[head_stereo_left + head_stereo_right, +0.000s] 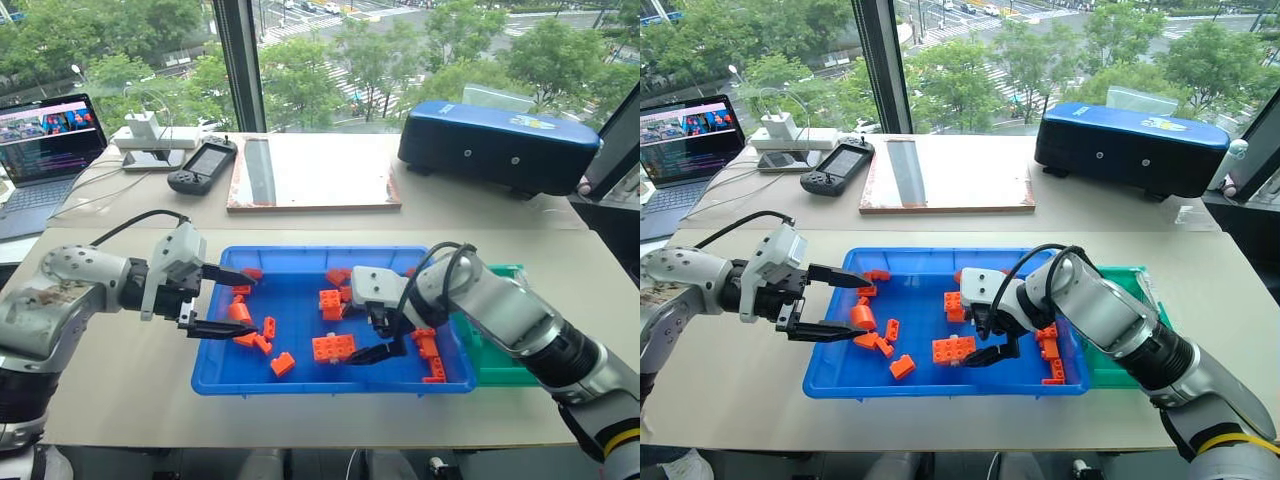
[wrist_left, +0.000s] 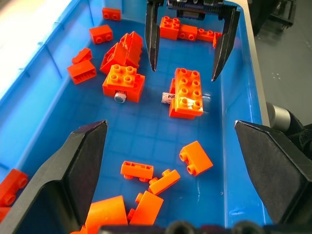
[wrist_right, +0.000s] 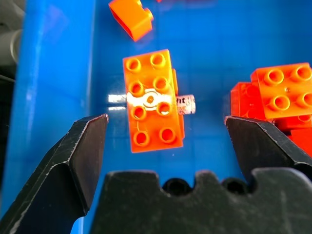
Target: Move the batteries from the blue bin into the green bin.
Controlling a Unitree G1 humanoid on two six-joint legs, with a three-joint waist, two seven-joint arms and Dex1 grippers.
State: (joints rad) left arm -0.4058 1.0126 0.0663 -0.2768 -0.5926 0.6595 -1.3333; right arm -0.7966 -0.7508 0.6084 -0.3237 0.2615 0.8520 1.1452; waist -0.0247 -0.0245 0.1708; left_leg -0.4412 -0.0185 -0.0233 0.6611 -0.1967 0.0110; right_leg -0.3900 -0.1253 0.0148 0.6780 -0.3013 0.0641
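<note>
The blue bin [image 1: 300, 378] lies mid-table and holds many orange toy bricks. A battery [image 3: 186, 104] lies on the bin floor, mostly covered by a large orange brick [image 3: 152, 100]; its white-labelled end [image 2: 168, 97] sticks out. A round grey end [image 2: 118, 97] peeks from under a smaller brick. My right gripper [image 1: 380, 337] hangs open just above that large brick, one finger on either side. My left gripper [image 1: 225, 300] is open over the bin's left part, holding nothing. The green bin [image 1: 505, 272] sits against the blue bin's right side, partly hidden by my right arm.
A dark-blue hard case [image 1: 500, 145] stands at the back right, a wooden board [image 1: 315, 170] at the back centre. A handheld controller [image 1: 203, 163], a white charger [image 1: 150, 135] and a laptop [image 1: 45, 150] sit at the back left. Cables trail across the table's left.
</note>
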